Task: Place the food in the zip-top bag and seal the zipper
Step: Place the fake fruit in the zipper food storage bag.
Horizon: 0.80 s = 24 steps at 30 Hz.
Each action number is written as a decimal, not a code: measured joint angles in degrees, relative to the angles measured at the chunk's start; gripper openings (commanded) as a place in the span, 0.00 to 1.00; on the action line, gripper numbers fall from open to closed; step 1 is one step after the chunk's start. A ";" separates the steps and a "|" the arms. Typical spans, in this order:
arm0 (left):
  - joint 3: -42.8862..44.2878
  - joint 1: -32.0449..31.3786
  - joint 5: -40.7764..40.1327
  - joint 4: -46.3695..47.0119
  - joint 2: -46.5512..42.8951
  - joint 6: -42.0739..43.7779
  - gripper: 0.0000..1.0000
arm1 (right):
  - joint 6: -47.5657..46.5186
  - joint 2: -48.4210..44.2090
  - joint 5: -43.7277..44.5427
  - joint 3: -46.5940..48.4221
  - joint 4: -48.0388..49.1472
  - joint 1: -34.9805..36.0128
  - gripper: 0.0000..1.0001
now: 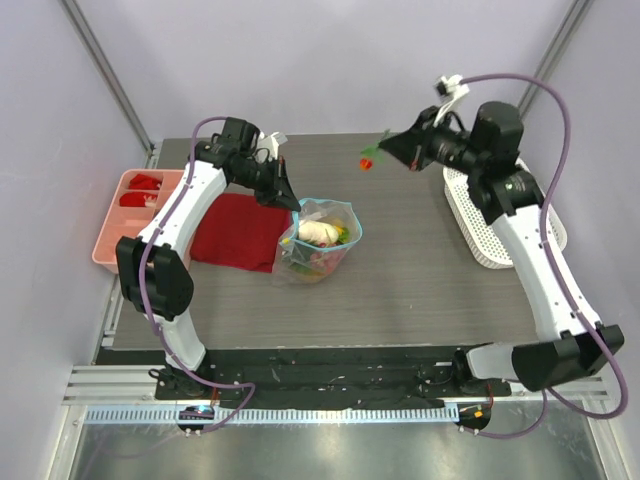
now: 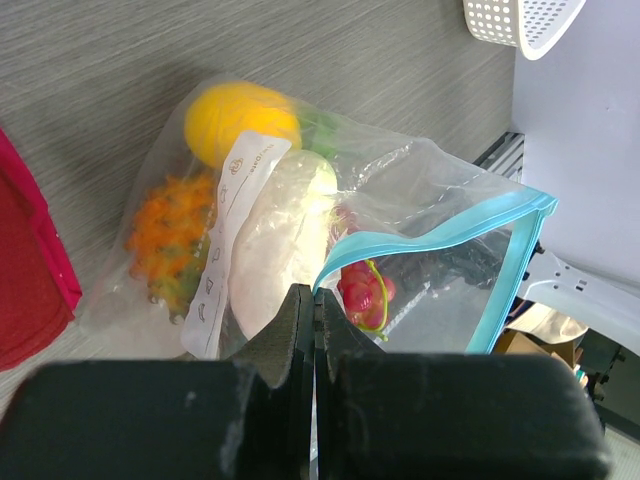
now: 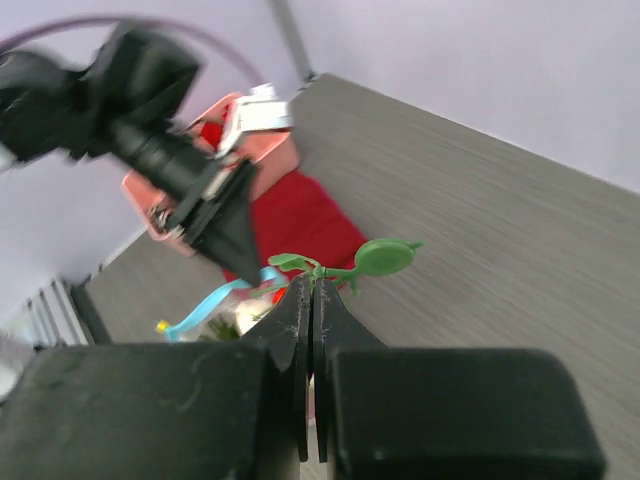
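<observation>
Left jaws pinch the clear crinkly zip-top bag (image 1: 320, 240) by its teal zipper strip (image 2: 430, 237), propping the mouth open on the counter (image 1: 420, 270); right jaws pinch a small red-green toy bit (image 1: 367, 161) aloft, likely next in.

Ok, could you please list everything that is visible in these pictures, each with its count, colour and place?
zip-top bag: one, clear, table centre, mouth open
zipper: one, teal, along the bag's mouth
orange: one, yellow-orange, inside the bag
pineapple: one, orange, inside the bag
radish: one, cream-white, inside the bag
bunch of grapes: one, red, inside the bag
red-green piece: one, in the air above the table's far part
red cloth: one, left of the bag
pink tray: one, table's left edge, red bits inside
white basket: one, right side
table: one, grey wood-grain
left gripper: shut on the bag's mouth edge
right gripper: shut on the red-green piece
</observation>
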 measured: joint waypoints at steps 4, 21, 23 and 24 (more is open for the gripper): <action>0.00 0.00 0.00 -0.02 -0.07 0.02 0.02 | -6.40 -3.32 1.22 -2.56 -0.90 8.46 0.01; 0.17 0.00 -0.04 -0.63 -0.17 1.22 0.02 | -29.99 3.08 20.55 -10.51 -10.71 29.38 0.89; 0.35 -0.02 -0.02 -1.05 -0.22 1.42 0.02 | -29.42 2.93 22.36 -9.18 -11.41 29.38 0.91; 0.39 -0.04 -0.04 -1.14 -0.26 1.55 0.02 | -28.63 2.73 23.54 -8.55 -11.43 29.38 0.93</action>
